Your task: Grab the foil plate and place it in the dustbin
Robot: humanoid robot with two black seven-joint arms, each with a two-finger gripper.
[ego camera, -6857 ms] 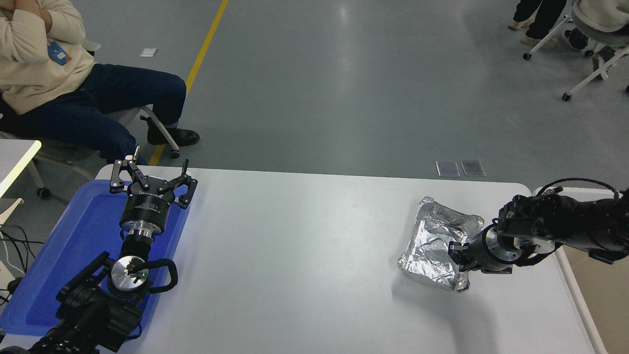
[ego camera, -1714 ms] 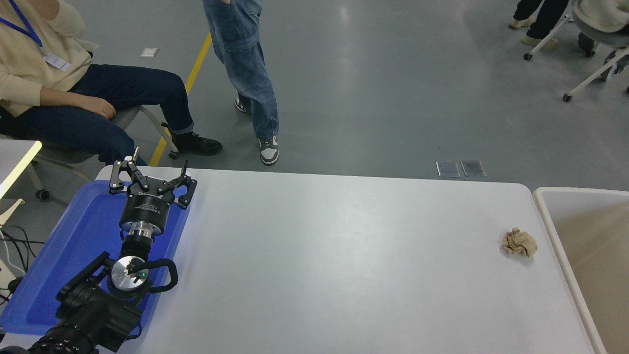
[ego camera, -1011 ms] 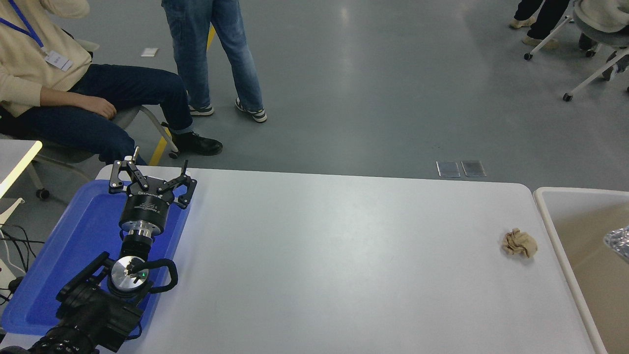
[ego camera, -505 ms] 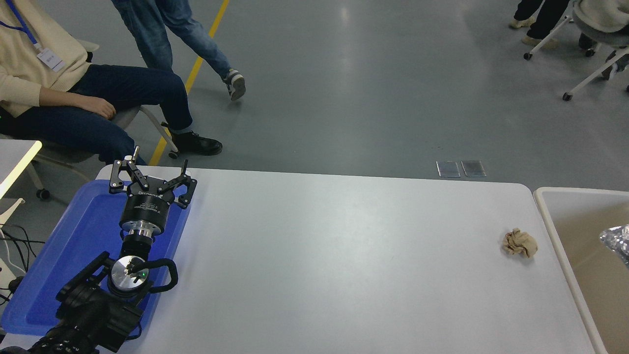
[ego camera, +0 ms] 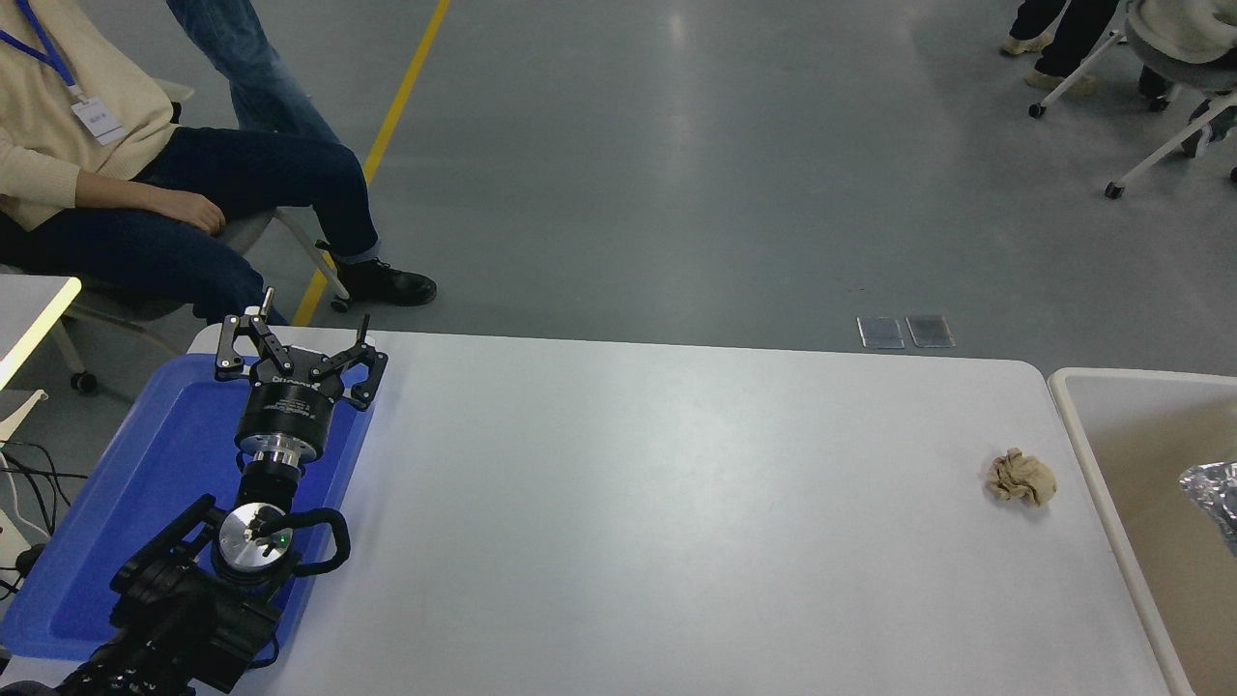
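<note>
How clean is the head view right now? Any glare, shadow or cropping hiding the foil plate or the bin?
Head view: sharp, evenly lit. The foil plate glints at the right edge inside the dustbin, and both are cropped by the frame. Soft ceiling-light glare on the floor; faint shadow under the paper ball. Left gripper is crisp over the blue tray.

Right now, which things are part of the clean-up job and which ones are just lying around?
Part of the job:
- foil plate, only its edge showing, inside the bin at the picture's right edge
- dustbin, beside the table's right end

Just lying about:
- crumpled tan paper ball on the white table
- blue tray under the parked, open left gripper
</note>
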